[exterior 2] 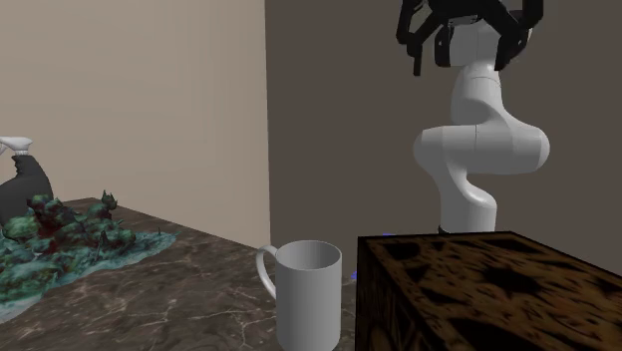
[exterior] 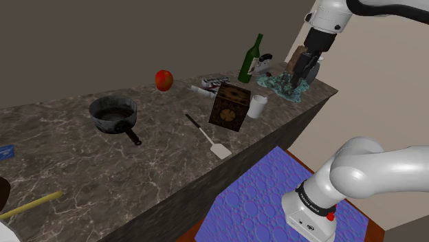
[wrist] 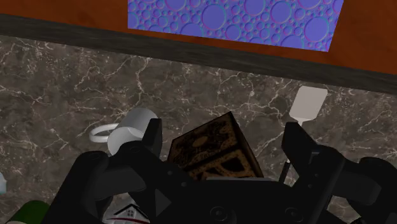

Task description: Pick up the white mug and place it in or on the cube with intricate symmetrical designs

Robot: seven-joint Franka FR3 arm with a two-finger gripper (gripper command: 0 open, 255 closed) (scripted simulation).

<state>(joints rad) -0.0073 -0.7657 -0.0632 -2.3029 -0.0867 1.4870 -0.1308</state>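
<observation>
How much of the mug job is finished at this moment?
Nothing looks done: the white mug stands upright on the dark veined counter beside the patterned brown cube, not on it. In hand: nothing; the gripper is open, high above both. Left: descend, grasp the mug, lift it and set it on the cube.

The mug [exterior: 257, 106] stands on the counter [exterior: 69, 161] just beside the cube [exterior: 229, 108].

The mug [exterior 2: 309, 294] is white; the ornately patterned cube [exterior: 229, 108] is dark brown.
</observation>
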